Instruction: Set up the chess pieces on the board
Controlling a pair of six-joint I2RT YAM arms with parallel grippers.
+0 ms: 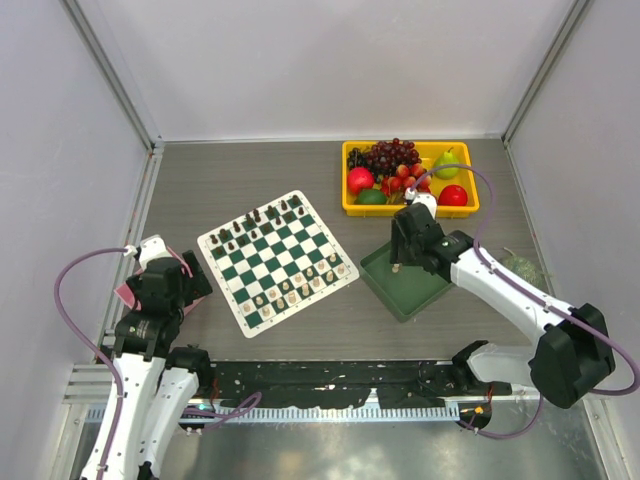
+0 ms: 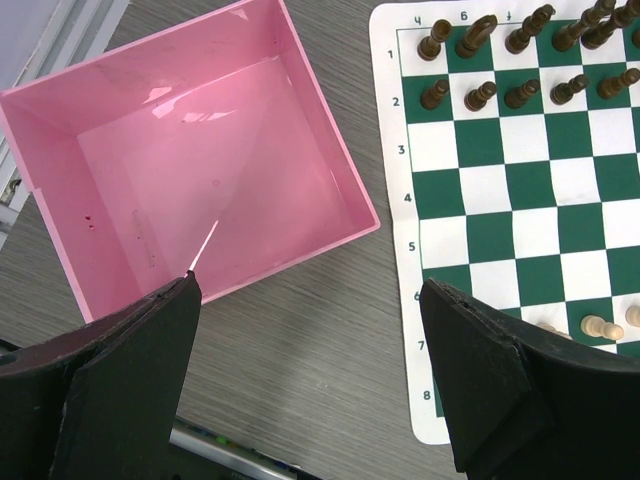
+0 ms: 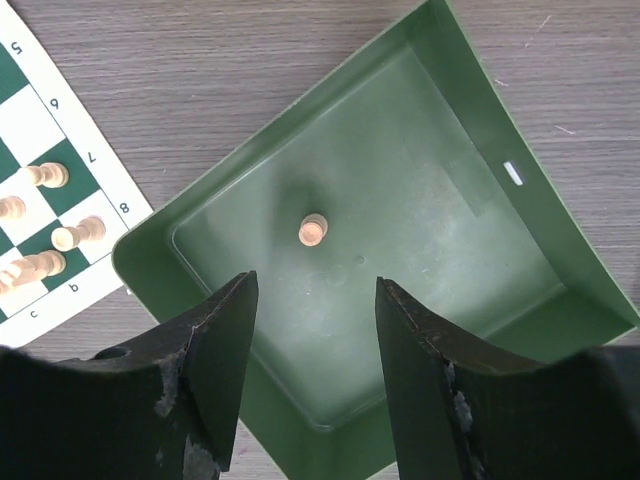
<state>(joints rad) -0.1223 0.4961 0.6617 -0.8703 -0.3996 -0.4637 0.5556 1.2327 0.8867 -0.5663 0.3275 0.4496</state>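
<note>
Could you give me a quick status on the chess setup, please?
Left gripper open over pink bin. Right gripper open above lone cream rook in green tray. Path clear.

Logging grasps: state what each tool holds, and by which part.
Nothing: left tool and right tool are both open, empty; a cream piece sits loose in the green tray.

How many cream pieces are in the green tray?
1. The cream piece stands mid-floor of the green tray, under the open right pincer, which may hide another.
</note>
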